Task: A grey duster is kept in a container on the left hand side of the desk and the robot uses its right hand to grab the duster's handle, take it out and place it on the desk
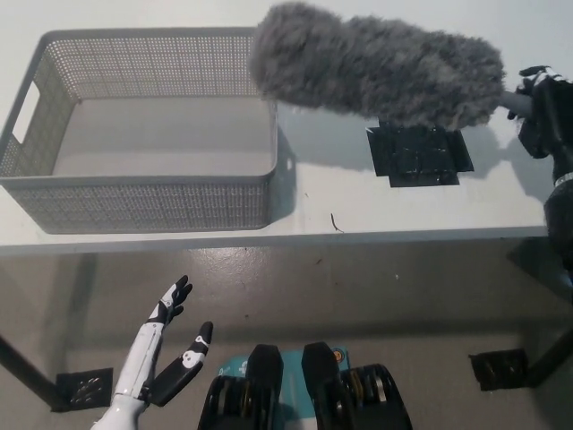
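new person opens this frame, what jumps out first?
The big fluffy grey duster dominates, stretched crosswise in the upper right, its tip overlapping the right rim of the grey mesh container. The black right hand is shut on its handle at the picture's right edge. Under the duster a black tape patch sits on the white desk, and the white left hand rests open at lower left, below the desk edge.
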